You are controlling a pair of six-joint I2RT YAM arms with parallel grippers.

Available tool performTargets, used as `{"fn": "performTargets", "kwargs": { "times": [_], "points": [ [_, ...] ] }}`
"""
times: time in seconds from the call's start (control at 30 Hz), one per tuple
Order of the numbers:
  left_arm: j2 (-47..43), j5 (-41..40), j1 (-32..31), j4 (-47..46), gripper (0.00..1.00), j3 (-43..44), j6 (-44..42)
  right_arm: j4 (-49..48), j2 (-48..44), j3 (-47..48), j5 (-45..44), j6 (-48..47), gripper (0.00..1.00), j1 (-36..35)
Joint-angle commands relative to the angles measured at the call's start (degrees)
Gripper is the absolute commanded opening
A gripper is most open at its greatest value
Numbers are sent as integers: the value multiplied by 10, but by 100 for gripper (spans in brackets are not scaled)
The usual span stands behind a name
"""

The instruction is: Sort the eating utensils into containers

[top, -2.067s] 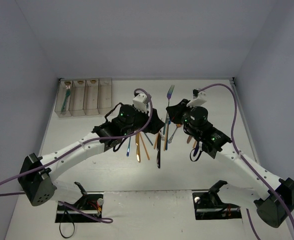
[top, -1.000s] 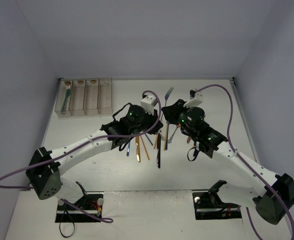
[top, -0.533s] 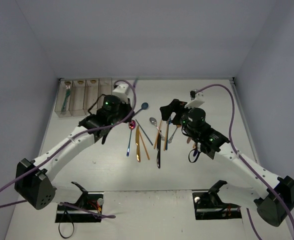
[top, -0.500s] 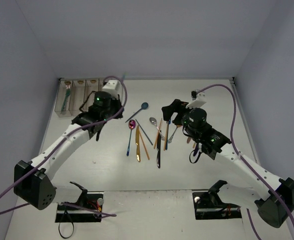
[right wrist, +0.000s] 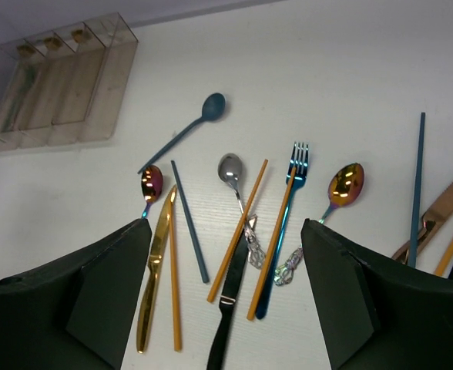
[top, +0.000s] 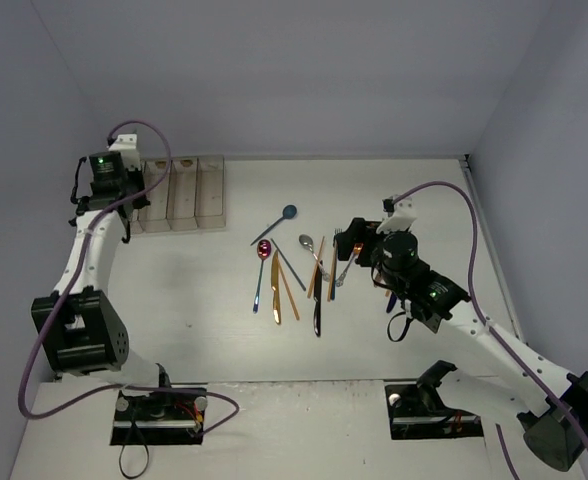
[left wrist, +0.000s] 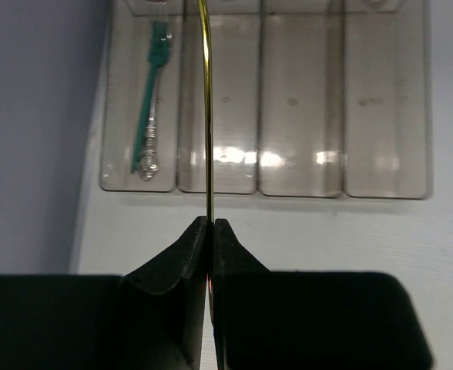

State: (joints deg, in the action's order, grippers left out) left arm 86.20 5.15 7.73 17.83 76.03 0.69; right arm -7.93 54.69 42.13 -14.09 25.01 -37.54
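My left gripper [left wrist: 211,223] is shut on a slim gold utensil [left wrist: 206,108], seen edge-on and running up over the left side of the second bin. The containers [left wrist: 296,173] are four clear bins in a row; a teal fork [left wrist: 151,116] lies in the leftmost one. My right gripper [right wrist: 226,297] hangs open above the loose eating utensils and holds nothing. Under it lie a gold knife [right wrist: 156,277], a black knife [right wrist: 234,308], a blue fork [right wrist: 284,231], a silver spoon [right wrist: 230,169] and orange sticks [right wrist: 238,231].
A blue spoon [right wrist: 184,131] and an iridescent spoon [right wrist: 151,183] lie towards the containers [top: 184,190]. Right of the pile are a gold spoon [right wrist: 346,185], a blue stick [right wrist: 417,185] and a copper knife [right wrist: 442,208]. The left wall stands close beside the bins.
My left arm has swung from the pile to the far-left bins, carrying the gold utensil. My right gripper has opened wider and drawn back a little from the pile.
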Motion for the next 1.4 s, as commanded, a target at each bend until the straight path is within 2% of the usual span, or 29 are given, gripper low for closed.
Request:
{"fn": "performTargets", "kwargs": {
  "times": [0.0,0.27,0.53,0.73,1.17,1.2,1.37],
  "points": [
    [89,55,55,-19,0,81,-96,-18,-14,-7,11,-18,77,2],
    [229,86,96,-20,0,177,-142,-3,-11,-27,50,-30,77,22],
    [313,93,114,-22,0,243,-153,0,7,-26,107,-29,77,63],
    [346,103,121,-13,0,256,-154,-1,17,-24,132,-23,77,94],
    [349,80,122,-18,1,239,-150,-1,33,-20,132,-35,77,97],
    [349,77,122,-18,2,240,-148,-1,34,-20,131,-37,78,97],
    [340,71,122,-23,23,234,-137,-1,36,-22,131,-41,78,97]
  ]
}}
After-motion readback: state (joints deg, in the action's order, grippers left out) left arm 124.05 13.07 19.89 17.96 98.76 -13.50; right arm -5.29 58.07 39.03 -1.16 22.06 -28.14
